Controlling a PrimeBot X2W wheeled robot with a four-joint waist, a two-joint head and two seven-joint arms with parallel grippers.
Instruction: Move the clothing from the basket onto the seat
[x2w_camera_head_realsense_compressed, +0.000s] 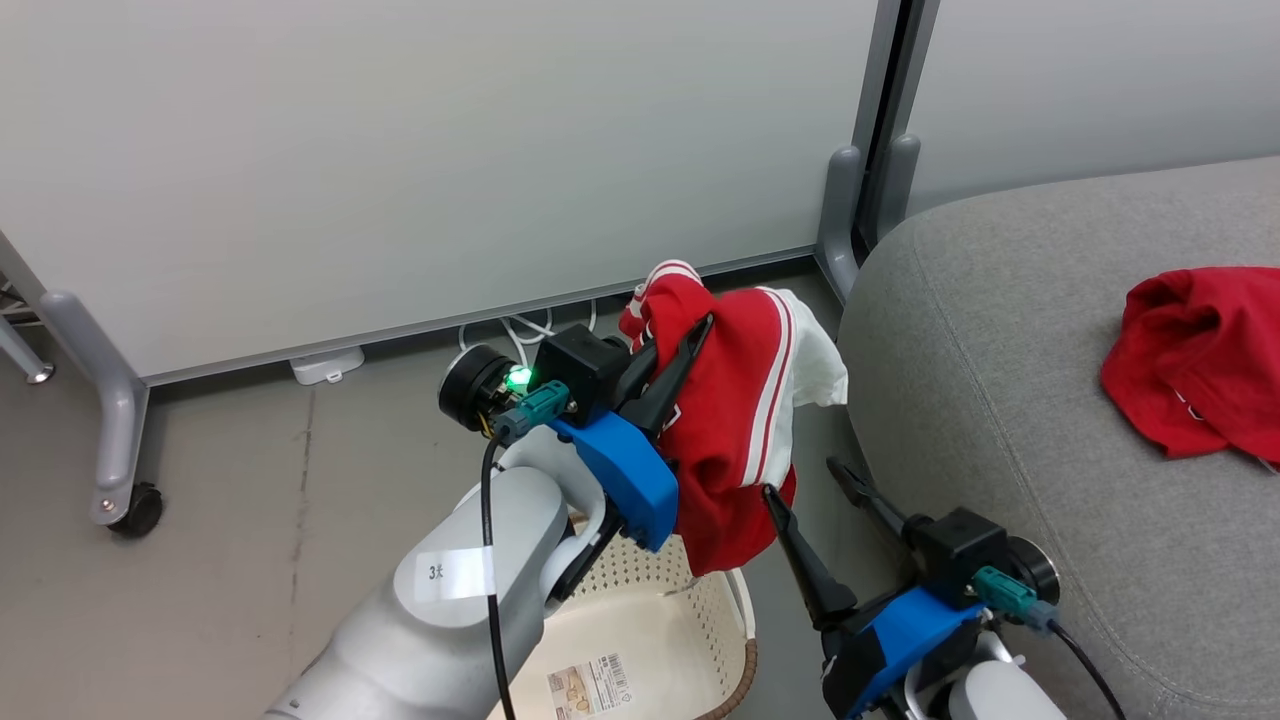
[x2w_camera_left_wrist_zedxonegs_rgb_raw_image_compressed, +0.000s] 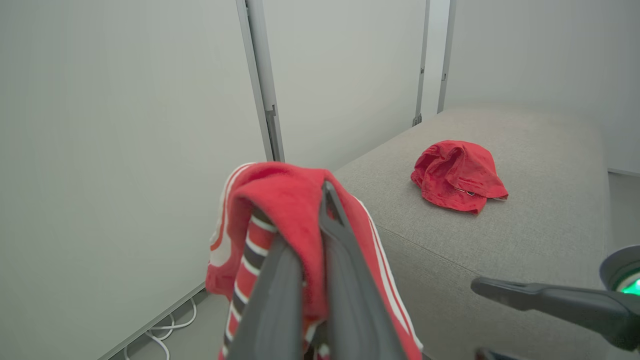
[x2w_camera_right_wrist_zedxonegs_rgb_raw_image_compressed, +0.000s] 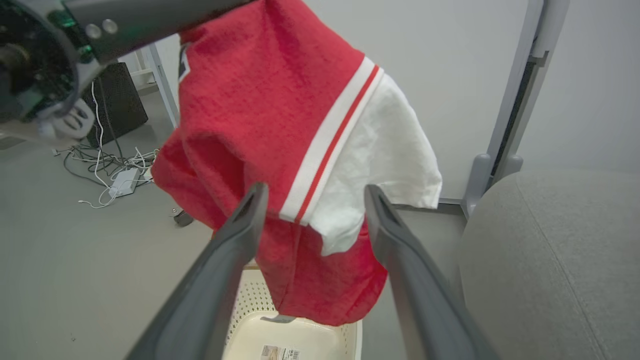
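My left gripper (x2w_camera_head_realsense_compressed: 690, 345) is shut on a red garment (x2w_camera_head_realsense_compressed: 735, 430) with white stripes and a white panel, which hangs in the air above the cream perforated basket (x2w_camera_head_realsense_compressed: 700, 610). In the left wrist view the cloth (x2w_camera_left_wrist_zedxonegs_rgb_raw_image_compressed: 280, 195) drapes over my shut fingers (x2w_camera_left_wrist_zedxonegs_rgb_raw_image_compressed: 345, 260), showing black-and-white striped edging. My right gripper (x2w_camera_head_realsense_compressed: 802, 478) stands open just below and right of the hanging cloth, its fingers (x2w_camera_right_wrist_zedxonegs_rgb_raw_image_compressed: 235, 235) either side of the lower edge without touching it. A second red garment (x2w_camera_head_realsense_compressed: 1200, 360) lies crumpled on the grey seat (x2w_camera_head_realsense_compressed: 1000, 400).
The basket bottom (x2w_camera_right_wrist_zedxonegs_rgb_raw_image_compressed: 295, 340) shows a paper label. White partition panels stand behind, with a grey caster leg (x2w_camera_head_realsense_compressed: 125, 500) at left and a grey post (x2w_camera_head_realsense_compressed: 870, 200) by the seat's corner. White cables and a power strip (x2w_camera_head_realsense_compressed: 325, 365) lie on the floor.
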